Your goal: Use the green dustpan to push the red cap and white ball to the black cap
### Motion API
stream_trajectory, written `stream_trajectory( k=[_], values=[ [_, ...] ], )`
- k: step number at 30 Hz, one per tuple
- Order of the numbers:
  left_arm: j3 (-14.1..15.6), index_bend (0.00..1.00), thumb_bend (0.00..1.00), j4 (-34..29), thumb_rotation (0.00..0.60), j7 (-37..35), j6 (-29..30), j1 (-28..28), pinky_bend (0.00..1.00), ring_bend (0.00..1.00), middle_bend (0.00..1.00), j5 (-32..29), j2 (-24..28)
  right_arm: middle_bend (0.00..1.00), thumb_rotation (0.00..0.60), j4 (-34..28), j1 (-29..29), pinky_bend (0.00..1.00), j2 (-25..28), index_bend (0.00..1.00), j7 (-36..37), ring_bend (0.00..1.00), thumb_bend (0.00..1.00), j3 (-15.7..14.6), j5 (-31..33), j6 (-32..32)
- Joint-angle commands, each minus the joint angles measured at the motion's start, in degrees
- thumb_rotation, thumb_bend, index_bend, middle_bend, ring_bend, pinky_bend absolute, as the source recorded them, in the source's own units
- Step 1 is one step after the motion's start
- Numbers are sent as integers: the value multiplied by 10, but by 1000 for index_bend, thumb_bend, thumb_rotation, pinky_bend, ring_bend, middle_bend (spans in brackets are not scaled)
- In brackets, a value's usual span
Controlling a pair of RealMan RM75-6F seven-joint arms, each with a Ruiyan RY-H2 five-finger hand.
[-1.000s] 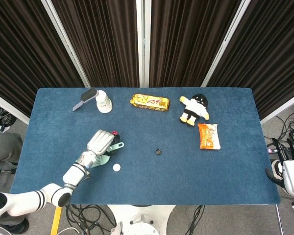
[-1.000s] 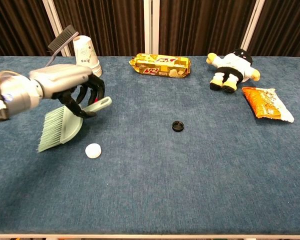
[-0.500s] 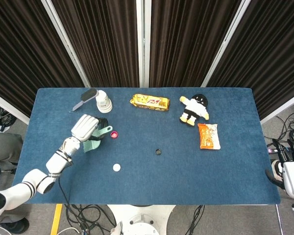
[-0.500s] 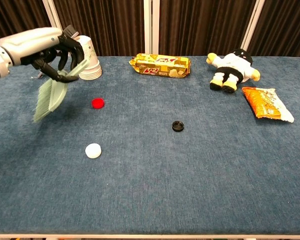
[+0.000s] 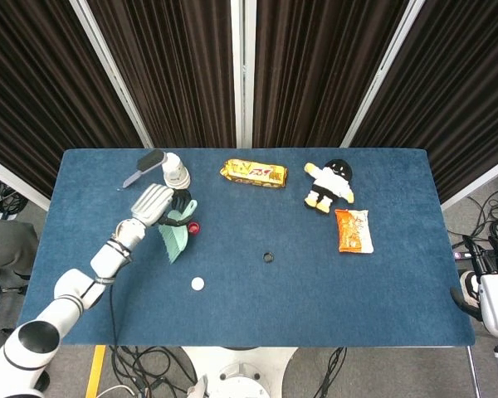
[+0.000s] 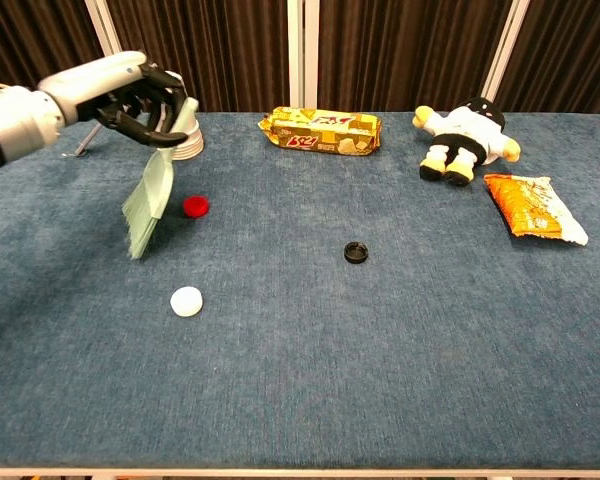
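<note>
Green dustpan (image 6: 147, 201): left part of the frame in both views, hanging blade-down from the left hand (image 6: 145, 100), its lower edge near or at the blue tabletop (image 6: 400, 380); contact cannot be told. Handle end up inside the hand. In the head view the dustpan (image 5: 175, 235) sits left of centre.

Left hand: fingers (image 6: 165, 95) curled around the dustpan's handle, gripping it; upper left of the chest view, in front of the paper cups. In the head view the hand (image 5: 153, 202) lies just left of the dustpan.

Red cap (image 6: 195, 206): flat on the tabletop, just right of the dustpan's blade; whether they touch cannot be told. In the head view the cap (image 5: 194, 226) shows partly behind the dustpan.

White ball (image 6: 186, 301): on the tabletop below the red cap, apart from the dustpan; lower left of centre.

Black cap (image 6: 356, 252): near the middle of the tabletop, well apart from red cap and white ball.

Right hand (image 5: 488, 264): at the right edge of the head view, off the tabletop; fingers upright and apart, holding nothing.

Other items along the far edge: stack of paper cups (image 6: 185, 135) and brush (image 5: 144, 168) at upper left; yellow snack pack (image 6: 320, 130) upper centre; plush doll (image 6: 464, 132) upper right; orange snack bag (image 6: 533, 207) just below the doll.
</note>
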Motion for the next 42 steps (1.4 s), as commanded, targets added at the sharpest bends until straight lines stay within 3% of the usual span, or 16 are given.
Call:
stream_trajectory(
  k=[1,10,18,30,36,42],
  values=[
    [3,545,390,37,484,-28,-6,-14,859,629,630,1,-24,210,600,-4,-1,110,1,37,-3,6,150,1,1,1],
    [23,549,396,105,533,6,23,-24,859,629,635,17,-47,212,600,-13,-4,114,3,37,-10,6,149,1,2,5],
    [29,549,397,107,596,3,41,-33,859,629,636,19,-65,213,600,-16,-6,114,4,37,-12,6,149,1,2,7],
    [39,548,397,74,594,-37,37,-56,859,629,636,25,-89,214,600,-12,-10,117,2,37,-5,6,149,0,1,11],
    [35,547,397,23,545,-82,35,-69,859,628,636,21,-84,214,600,-6,-13,118,1,37,3,6,149,-1,-2,14],
    [22,548,396,-29,517,-74,49,-81,859,629,636,17,-58,214,600,-1,-15,118,2,37,12,6,149,-1,-7,19]
  ],
)
